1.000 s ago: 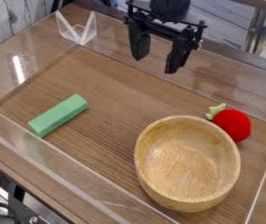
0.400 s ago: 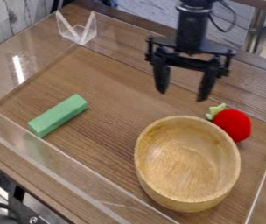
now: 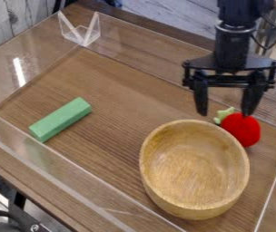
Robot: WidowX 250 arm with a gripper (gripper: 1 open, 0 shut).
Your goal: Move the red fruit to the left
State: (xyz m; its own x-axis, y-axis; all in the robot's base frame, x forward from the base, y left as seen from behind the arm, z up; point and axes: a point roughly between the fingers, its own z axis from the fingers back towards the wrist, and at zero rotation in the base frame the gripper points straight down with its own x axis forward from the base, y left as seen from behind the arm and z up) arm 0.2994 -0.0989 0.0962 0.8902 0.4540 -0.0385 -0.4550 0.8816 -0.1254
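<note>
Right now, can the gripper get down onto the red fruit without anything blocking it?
Probably yes. The gripper hangs open, pointing down, just above the red fruit, with nothing between them. The wooden bowl sits close beside the fruit, which could crowd one finger.

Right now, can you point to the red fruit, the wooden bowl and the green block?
red fruit point(image 3: 245, 130): camera view, on its round red body.
wooden bowl point(image 3: 165, 138): camera view, on its left rim.
green block point(image 3: 61, 119): camera view, on its top face.

A robotics lab: clear acrylic walls point(image 3: 32, 54) fence a wooden tabletop point(image 3: 128, 86).
</note>
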